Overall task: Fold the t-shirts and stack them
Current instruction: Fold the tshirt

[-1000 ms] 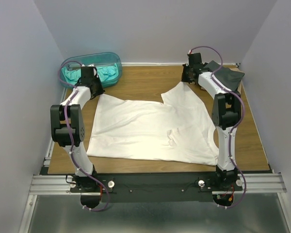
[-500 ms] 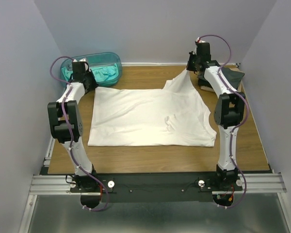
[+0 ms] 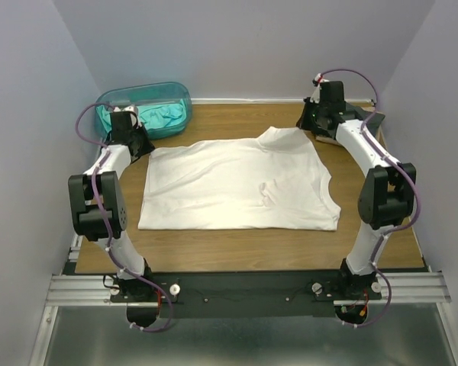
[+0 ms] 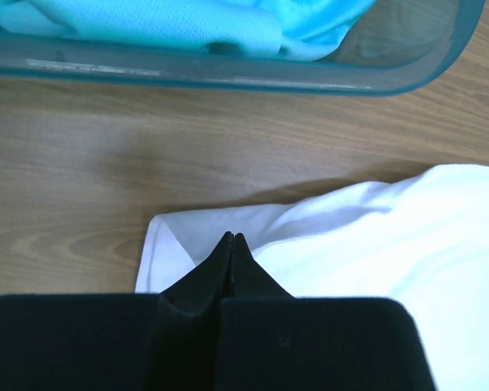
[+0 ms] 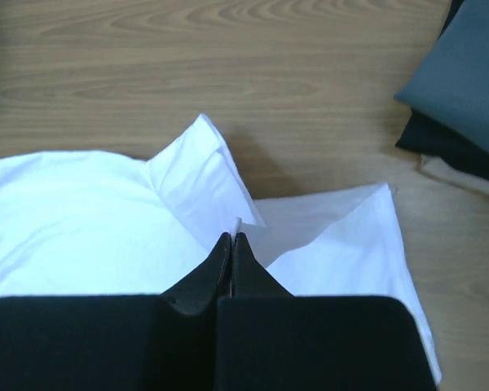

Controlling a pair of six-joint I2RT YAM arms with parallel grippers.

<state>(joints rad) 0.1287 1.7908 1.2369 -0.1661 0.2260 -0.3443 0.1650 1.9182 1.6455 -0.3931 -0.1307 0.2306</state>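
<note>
Soft white cloth t-shirt (image 3: 237, 183) lies flat, lightly wrinkled, on the wood-grain desk (image 3: 237, 244). Left end effector (image 4: 231, 239) and right end effector (image 5: 231, 236) clamp its 2 far corners.

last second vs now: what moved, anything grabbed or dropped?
Both arms reached farther from their bases and spread apart, left gripper and right gripper staying shut on the far edge of the white t-shirt. That edge, notched and bunched before, now runs nearly straight, and the near hem slid away from the bases. Nothing newly taken or let go. Unchanged: tub with the teal t-shirt, and the dark folded t-shirts.
</note>
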